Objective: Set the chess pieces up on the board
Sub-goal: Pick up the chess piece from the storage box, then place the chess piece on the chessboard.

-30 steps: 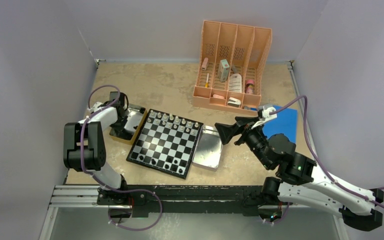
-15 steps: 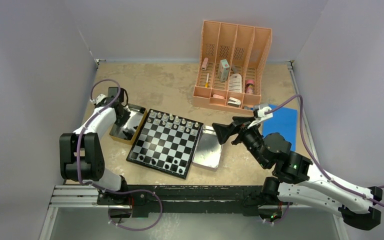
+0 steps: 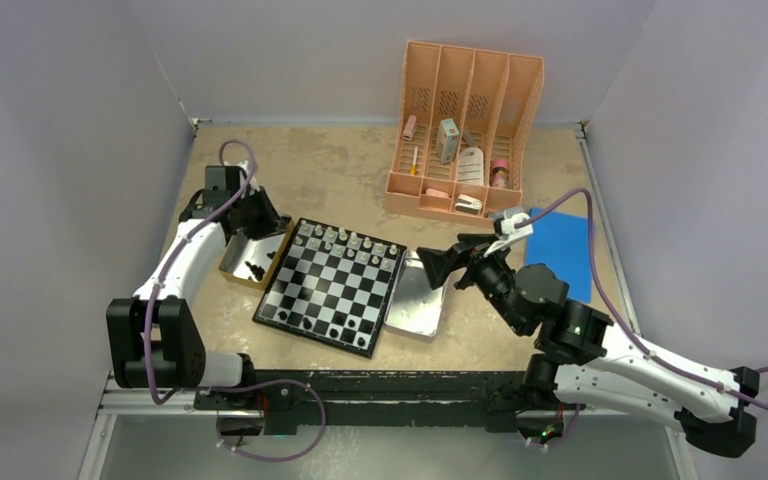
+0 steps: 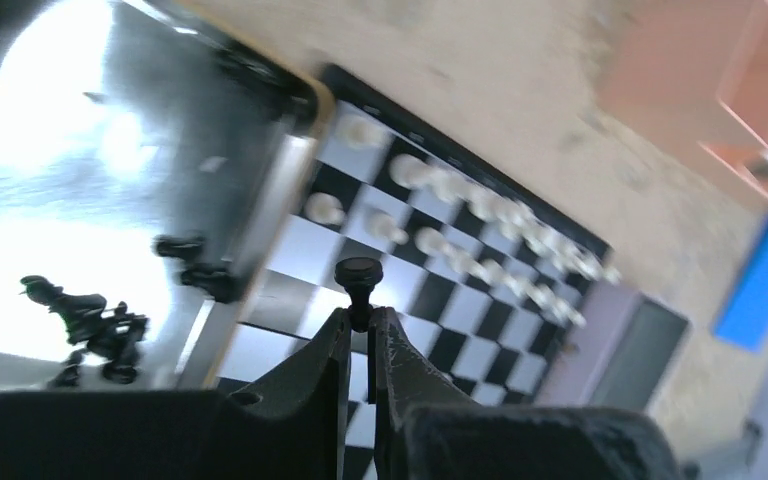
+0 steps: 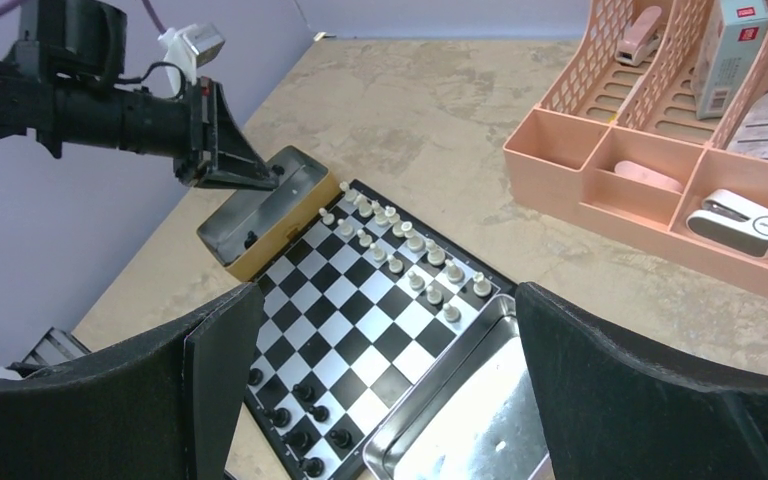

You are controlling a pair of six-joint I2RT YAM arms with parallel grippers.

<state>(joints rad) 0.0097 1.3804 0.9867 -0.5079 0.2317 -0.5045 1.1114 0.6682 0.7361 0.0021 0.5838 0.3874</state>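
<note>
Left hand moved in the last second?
Yes. In the top view the left hand has shifted from the middle of the gold-rimmed tray toward its far corner, beside the board, gripping a black pawn.

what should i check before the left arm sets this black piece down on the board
1. left gripper shut on the held piece, just below its head: ok
2. held piece in line with the fingers: ok
3. free squares among the other black pieces on the board: ok
4. right gripper open, over the silver tray, off the board: ok
5. held piece's base clear of the gold-rimmed tray: ok
</note>
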